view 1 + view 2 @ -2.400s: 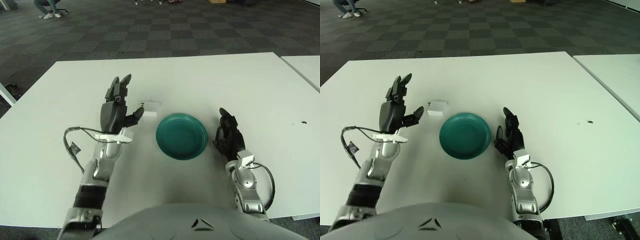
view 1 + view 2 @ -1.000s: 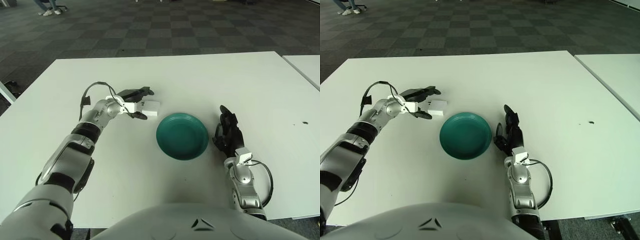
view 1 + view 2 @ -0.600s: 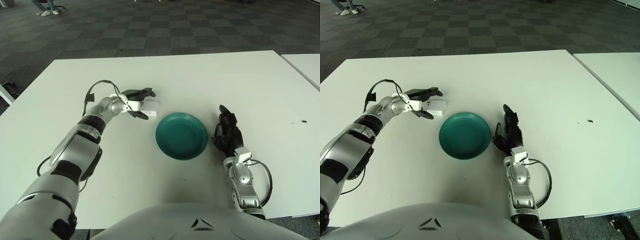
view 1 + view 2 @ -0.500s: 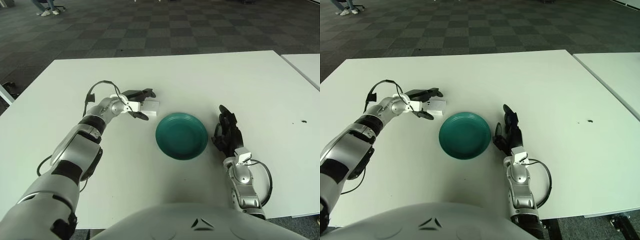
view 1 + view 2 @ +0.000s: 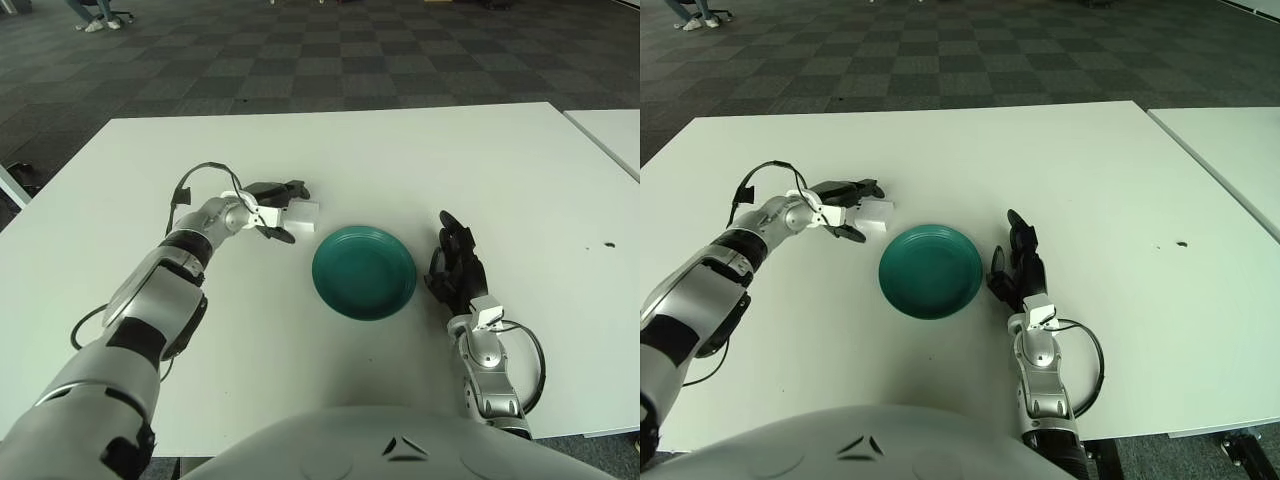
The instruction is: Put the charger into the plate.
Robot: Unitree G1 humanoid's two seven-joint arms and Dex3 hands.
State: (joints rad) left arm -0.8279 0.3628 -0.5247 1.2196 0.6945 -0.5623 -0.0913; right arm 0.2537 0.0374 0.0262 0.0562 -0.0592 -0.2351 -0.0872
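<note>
left hand (image 5: 268, 209) fingers around the white charger (image 5: 301, 212) — beside the green plate (image 5: 364, 272) — grip unclear

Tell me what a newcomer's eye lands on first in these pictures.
The teal plate stands out most, alone near the middle of the white table. Just to its left the left hand reaches in with its fingers around the small white charger, which lies beside the plate's upper left rim, not in it. The right hand shows idle to the right of the plate.
</note>
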